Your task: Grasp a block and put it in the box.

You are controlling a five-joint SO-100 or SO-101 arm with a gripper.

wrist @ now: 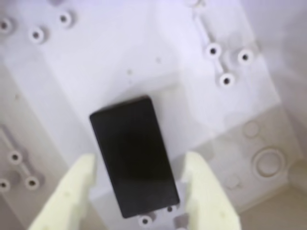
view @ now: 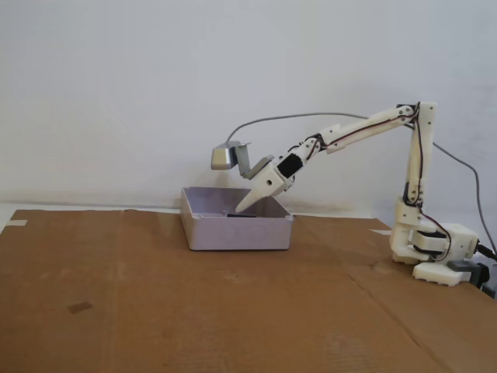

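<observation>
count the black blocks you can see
1. The block lies flat on the floor of the box, between the open end effector fingers. The box walls may hide others in the fixed view.
</observation>
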